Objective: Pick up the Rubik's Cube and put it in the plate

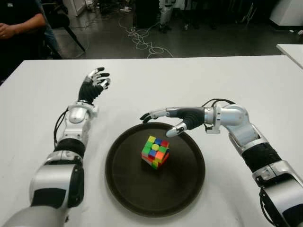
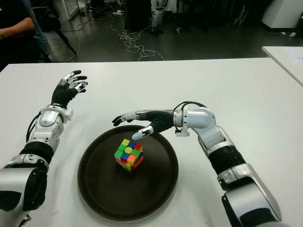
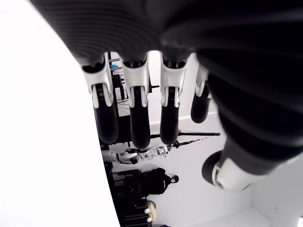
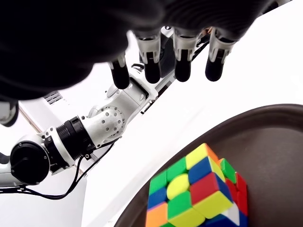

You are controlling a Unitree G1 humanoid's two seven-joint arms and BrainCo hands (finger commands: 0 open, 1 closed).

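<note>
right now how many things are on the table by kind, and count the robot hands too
Rubik's Cube: 1, sitting in the plate
plate: 1, on the white table
robot hands: 2, the left hand open to the plate's left, the right hand open above the plate's far rim
Total: 4
</note>
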